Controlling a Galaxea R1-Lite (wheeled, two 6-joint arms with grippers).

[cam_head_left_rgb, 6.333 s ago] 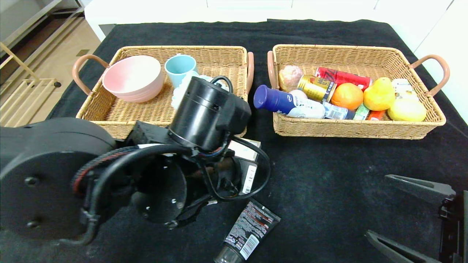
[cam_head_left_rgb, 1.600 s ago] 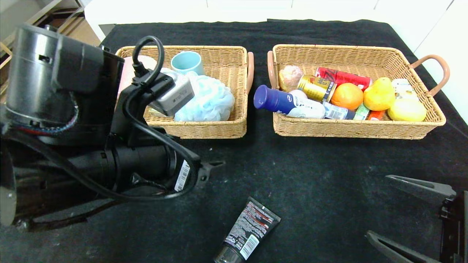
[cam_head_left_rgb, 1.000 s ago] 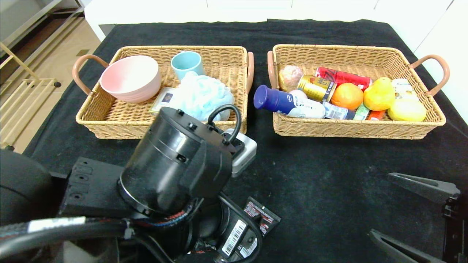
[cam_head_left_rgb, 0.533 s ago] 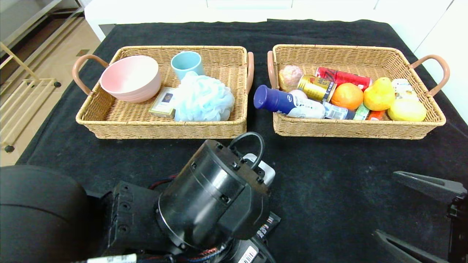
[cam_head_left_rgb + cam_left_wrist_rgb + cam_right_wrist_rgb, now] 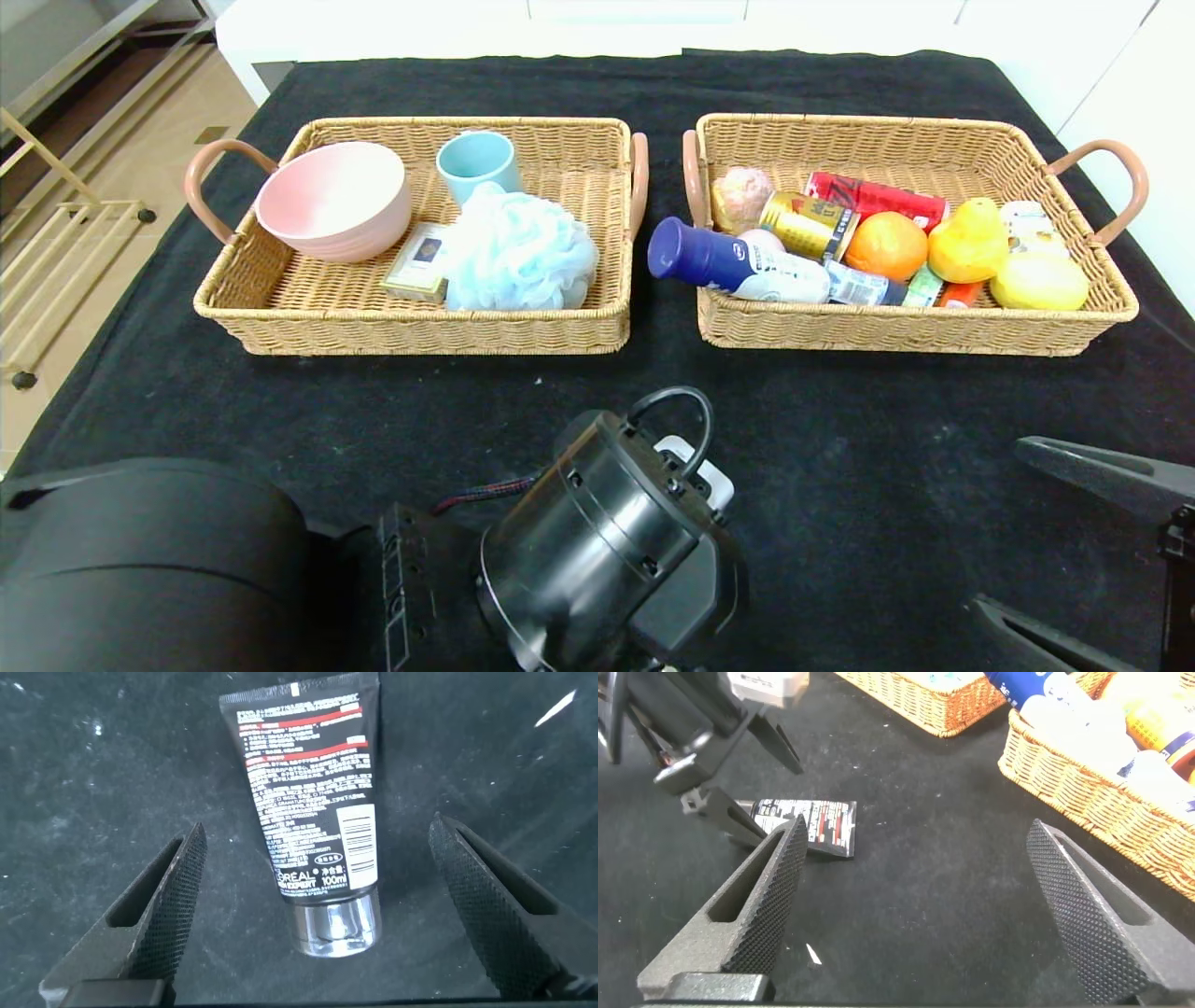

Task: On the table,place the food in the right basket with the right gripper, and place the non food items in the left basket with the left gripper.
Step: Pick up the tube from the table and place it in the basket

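A black squeeze tube (image 5: 308,793) with a silver cap lies flat on the black table (image 5: 840,420). My left gripper (image 5: 316,835) hangs open over it, one jaw on each side, touching nothing. In the head view my left arm (image 5: 597,551) hides the tube. The left basket (image 5: 420,331) holds the pink bowl (image 5: 333,199) and the card box (image 5: 417,263). Inside the right basket (image 5: 896,336) lie the blue-capped bottle (image 5: 728,261), the orange (image 5: 885,245) and the yellow pear (image 5: 968,241). My right gripper (image 5: 997,527) waits open at the front right, empty.
A light blue cup (image 5: 478,161) and a blue bath puff (image 5: 518,250) also sit in the left basket. Cans (image 5: 810,224) and a lemon (image 5: 1038,280) crowd the right basket. The right wrist view shows the tube (image 5: 805,821) beneath my left gripper (image 5: 738,784).
My left arm has come back from the left basket, where the card box now lies, and has swung to the front over the tube. The right arm has barely moved.
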